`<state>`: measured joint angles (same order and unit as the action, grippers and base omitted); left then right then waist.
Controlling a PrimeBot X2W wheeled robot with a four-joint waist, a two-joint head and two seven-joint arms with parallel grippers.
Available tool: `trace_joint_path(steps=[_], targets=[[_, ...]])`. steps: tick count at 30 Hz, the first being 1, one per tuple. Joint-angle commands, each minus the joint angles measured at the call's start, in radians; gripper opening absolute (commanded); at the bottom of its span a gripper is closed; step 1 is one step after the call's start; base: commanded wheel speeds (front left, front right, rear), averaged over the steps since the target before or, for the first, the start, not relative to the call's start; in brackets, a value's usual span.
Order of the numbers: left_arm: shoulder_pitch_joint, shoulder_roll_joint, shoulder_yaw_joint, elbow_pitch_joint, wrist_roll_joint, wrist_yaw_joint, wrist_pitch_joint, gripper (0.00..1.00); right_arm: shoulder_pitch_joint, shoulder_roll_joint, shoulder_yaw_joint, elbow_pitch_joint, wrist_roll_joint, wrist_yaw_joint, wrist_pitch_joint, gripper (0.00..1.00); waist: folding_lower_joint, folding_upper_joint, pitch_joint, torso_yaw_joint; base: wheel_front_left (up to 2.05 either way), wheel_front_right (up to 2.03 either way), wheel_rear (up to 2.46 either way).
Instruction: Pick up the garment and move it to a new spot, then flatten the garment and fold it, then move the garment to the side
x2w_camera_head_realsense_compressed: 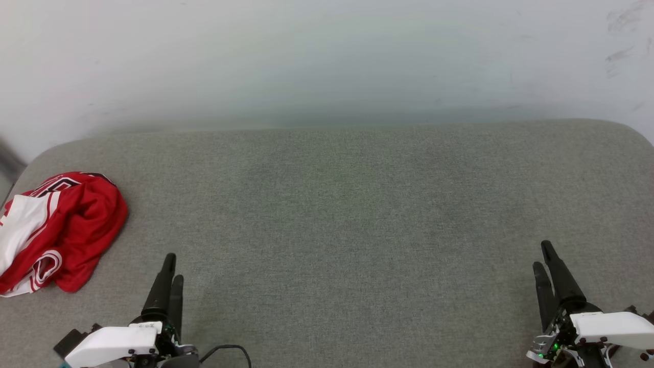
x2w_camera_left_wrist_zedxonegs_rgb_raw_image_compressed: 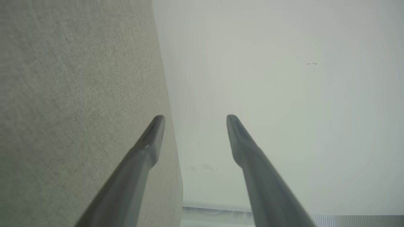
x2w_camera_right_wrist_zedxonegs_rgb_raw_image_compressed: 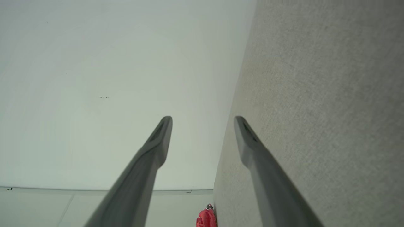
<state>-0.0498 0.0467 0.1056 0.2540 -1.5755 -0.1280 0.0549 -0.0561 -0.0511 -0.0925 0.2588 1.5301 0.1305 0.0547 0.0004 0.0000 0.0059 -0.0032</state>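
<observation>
The garment (x2w_camera_head_realsense_compressed: 56, 230), red with white sleeve and striped trim, lies crumpled at the far left of the grey padded surface (x2w_camera_head_realsense_compressed: 357, 214). A small red edge of the garment (x2w_camera_right_wrist_zedxonegs_rgb_raw_image_compressed: 206, 218) shows low in the right wrist view. My left gripper (x2w_camera_head_realsense_compressed: 171, 268) stands at the lower left, to the right of the garment and apart from it. In the left wrist view the left gripper (x2w_camera_left_wrist_zedxonegs_rgb_raw_image_compressed: 195, 118) is open with nothing between its fingers. My right gripper (x2w_camera_head_realsense_compressed: 544, 255) stands at the lower right, far from the garment. The right gripper (x2w_camera_right_wrist_zedxonegs_rgb_raw_image_compressed: 203, 119) is open and holds nothing.
A pale wall (x2w_camera_head_realsense_compressed: 327, 56) rises right behind the padded surface. The surface's corners are rounded at the back left and back right. A black cable (x2w_camera_head_realsense_compressed: 230, 352) loops near the left arm at the bottom edge.
</observation>
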Motion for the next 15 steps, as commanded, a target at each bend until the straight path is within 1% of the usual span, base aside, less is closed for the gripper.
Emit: trace_joint_path(steps=[1,8,15], targets=[[-0.011,0.002,0.016,-0.023,0.026,-0.001,-0.012,1.00,-0.004,0.000,-0.003,-0.024,-0.025,0.000,-0.012,1.00,-0.0001,0.0000,0.000,0.000,0.00,0.00,0.00],[-0.011,0.002,0.066,-0.026,0.111,-0.001,-0.043,1.00,-0.003,0.000,-0.021,-0.042,-0.153,0.000,-0.043,1.00,-0.0001,0.0000,0.001,-0.002,0.00,0.00,0.00],[-0.016,0.003,0.128,-0.045,0.216,-0.002,-0.072,1.00,-0.008,0.000,-0.016,-0.085,-0.334,0.000,-0.071,1.00,-0.0001,0.0000,0.002,-0.002,0.00,0.00,0.00]])
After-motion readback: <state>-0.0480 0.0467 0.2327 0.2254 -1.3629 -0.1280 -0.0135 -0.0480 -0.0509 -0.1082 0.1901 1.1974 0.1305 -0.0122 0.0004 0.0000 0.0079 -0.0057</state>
